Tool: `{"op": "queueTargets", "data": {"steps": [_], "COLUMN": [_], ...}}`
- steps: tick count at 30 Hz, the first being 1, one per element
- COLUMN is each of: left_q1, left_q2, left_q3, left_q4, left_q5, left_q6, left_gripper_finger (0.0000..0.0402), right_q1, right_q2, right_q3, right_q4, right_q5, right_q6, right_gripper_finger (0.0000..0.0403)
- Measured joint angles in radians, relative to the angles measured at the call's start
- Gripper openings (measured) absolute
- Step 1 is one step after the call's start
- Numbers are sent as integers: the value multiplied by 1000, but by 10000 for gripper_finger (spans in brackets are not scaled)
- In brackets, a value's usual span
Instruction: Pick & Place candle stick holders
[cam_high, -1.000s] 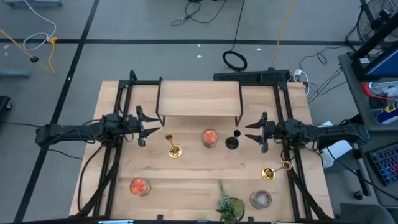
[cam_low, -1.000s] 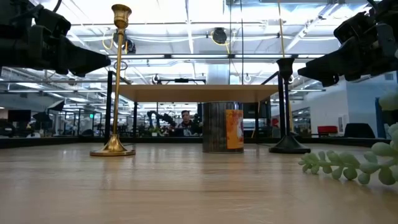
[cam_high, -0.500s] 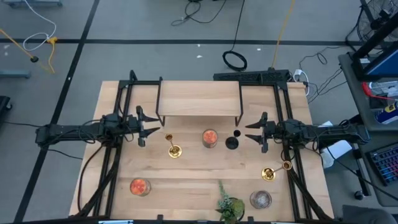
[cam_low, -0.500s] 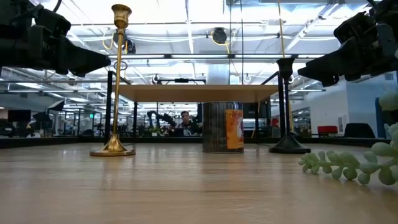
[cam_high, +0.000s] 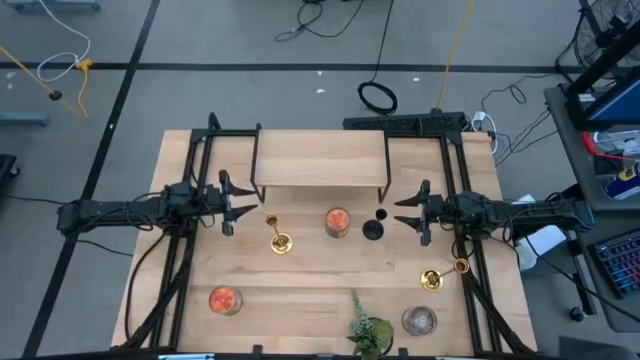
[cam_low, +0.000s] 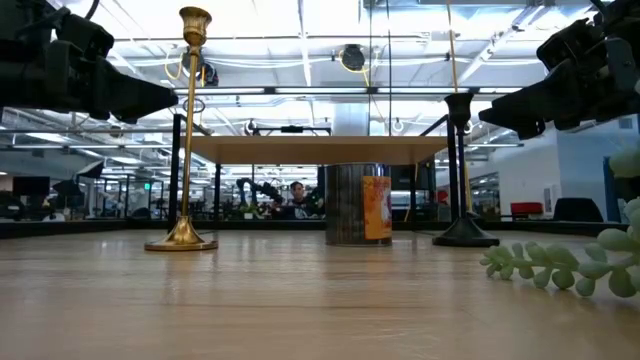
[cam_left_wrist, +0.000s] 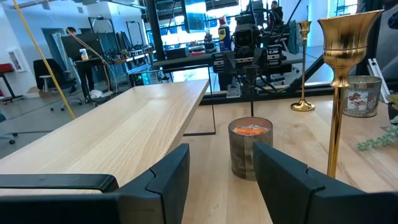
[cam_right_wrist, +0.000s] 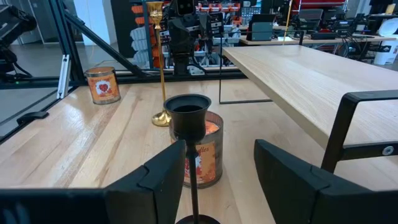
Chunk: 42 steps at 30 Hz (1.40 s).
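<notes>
So the three candle stick holders are all standing upright on the wooden surface (cam_high: 300, 280), and I'll place everything off the orange jar candle (cam_high: 338, 222) in the middle. The black holder (cam_high: 373, 229) sits just beside that jar on my right arm's side, and one gold holder (cam_high: 279, 240) stands near it on my left arm's side. The second gold holder (cam_high: 431, 279) is well apart from the jar, off toward the front right corner, near a grey jar candle (cam_high: 419, 320). My left fingers (cam_high: 243, 212) hang above the surface just beyond the first gold holder, part open with nothing in them; in my left wrist view the jar shows right through the gap. My right fingers (cam_high: 403, 214) hover just past the black holder, also part open and empty. Behind the jar there's a low wooden shelf (cam_high: 320, 160) on thin black legs. Another orange jar (cam_high: 225, 300) and a small green plant (cam_high: 369, 330) sit along the front edge.
</notes>
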Motion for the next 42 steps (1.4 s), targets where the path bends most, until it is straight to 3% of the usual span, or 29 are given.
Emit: {"op": "queueTargets", "data": {"steps": [36,42], "left_q1": [0,0], "left_q2": [0,0], "left_q3": [0,0], "left_q4": [0,0], "left_q5": [0,0], "left_q6": [0,0], "left_gripper_finger": [182,182], "right_q1": [0,0], "right_q2": [0,0], "right_q3": [0,0], "right_q4": [0,53], "right_q5": [0,0], "right_q6": [0,-65], "right_gripper_finger": [187,187]}}
